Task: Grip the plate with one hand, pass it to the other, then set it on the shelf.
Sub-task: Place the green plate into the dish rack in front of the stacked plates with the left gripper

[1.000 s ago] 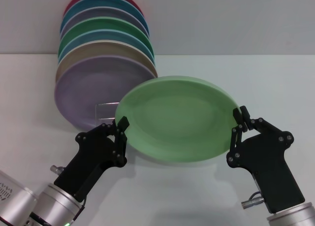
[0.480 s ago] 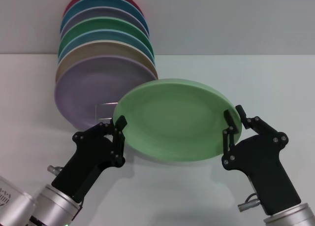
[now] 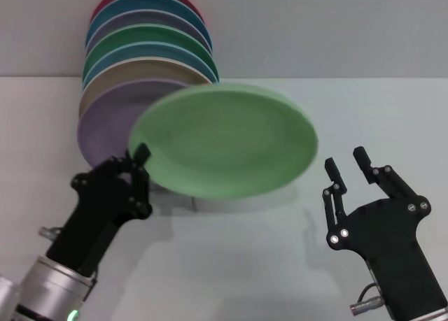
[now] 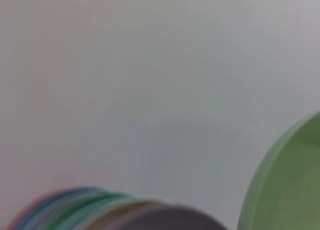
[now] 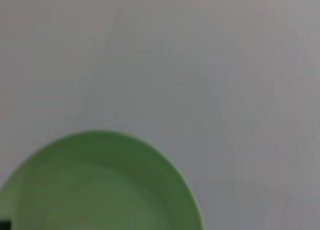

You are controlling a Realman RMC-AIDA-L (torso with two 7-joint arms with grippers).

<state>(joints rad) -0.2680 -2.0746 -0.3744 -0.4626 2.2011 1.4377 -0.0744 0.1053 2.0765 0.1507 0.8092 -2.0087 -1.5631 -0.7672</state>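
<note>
The light pastel-green plate (image 3: 224, 140) hangs tilted in the air above the table, in front of the row of plates. My left gripper (image 3: 138, 160) is shut on its left rim and carries it alone. My right gripper (image 3: 346, 168) is open and empty, to the right of the plate and a little lower, apart from its rim. The plate also shows in the left wrist view (image 4: 287, 185) and in the right wrist view (image 5: 100, 185). The wire shelf is hidden behind the plate.
Several upright plates stand in a row at the back left, with a lilac plate (image 3: 108, 129) at the front and a darker green plate (image 3: 150, 38) further back. They also show in the left wrist view (image 4: 115, 212). The white table (image 3: 378, 111) spreads to the right.
My right gripper has let go of the plate's right rim, opened and drawn back. My left gripper has lifted the plate up and to the left, toward the row of plates.
</note>
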